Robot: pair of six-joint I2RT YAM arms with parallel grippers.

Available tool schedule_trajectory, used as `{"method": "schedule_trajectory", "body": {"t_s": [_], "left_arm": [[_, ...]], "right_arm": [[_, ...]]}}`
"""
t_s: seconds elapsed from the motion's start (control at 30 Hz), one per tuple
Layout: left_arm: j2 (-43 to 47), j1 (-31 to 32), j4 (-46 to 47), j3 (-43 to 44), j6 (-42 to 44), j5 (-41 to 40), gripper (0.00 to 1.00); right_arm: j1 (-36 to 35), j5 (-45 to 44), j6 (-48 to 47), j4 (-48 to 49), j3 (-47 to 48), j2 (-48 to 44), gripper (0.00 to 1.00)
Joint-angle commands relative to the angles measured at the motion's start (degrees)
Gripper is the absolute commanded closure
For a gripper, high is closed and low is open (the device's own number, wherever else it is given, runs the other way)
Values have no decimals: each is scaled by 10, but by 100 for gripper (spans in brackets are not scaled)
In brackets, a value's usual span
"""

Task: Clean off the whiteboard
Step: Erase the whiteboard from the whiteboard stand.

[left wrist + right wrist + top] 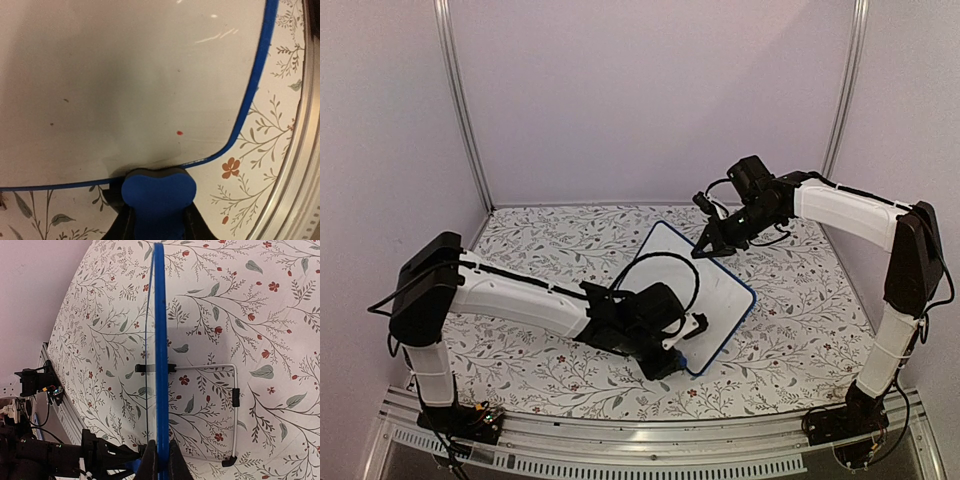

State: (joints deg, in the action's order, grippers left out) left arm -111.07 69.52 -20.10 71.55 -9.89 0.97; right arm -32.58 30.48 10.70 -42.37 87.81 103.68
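The whiteboard (705, 290), white with a dark blue frame, stands tilted mid-table. My right gripper (708, 246) is shut on its upper edge; in the right wrist view the blue frame (160, 340) runs edge-on between the fingers (148, 465). My left gripper (672, 362) is shut on a small blue eraser (157, 192), which presses against the board's lower edge near a corner. The board face (125, 75) looks mostly wiped, with one small red dot (179, 133) and a few faint specks left.
A floral cloth (550, 370) covers the table. The board's white wire stand (232, 390) with black feet sticks out behind it. An aluminium rail (650, 440) runs along the near edge, and metal posts (460, 100) stand at the back corners.
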Motion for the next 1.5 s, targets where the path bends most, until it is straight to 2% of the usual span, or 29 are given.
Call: {"method": "schedule_trajectory", "body": {"t_s": [0.0, 0.17, 0.43, 0.97, 1.47], "left_arm": [[63, -4, 52, -14, 14, -28, 100], [84, -4, 82, 4, 22, -26, 100], [4, 3, 61, 39, 6, -46, 100], [-18, 34, 36, 6, -27, -26, 100], [-13, 36, -3, 3, -15, -66, 100]], "right_arm": [[-20, -17, -2, -54, -8, 27, 100], [-20, -18, -1, -53, -9, 24, 100], [-21, -19, 0, -51, -12, 22, 100], [-21, -19, -1, -52, -9, 25, 100], [-21, -20, 0, -54, -7, 26, 100]]}}
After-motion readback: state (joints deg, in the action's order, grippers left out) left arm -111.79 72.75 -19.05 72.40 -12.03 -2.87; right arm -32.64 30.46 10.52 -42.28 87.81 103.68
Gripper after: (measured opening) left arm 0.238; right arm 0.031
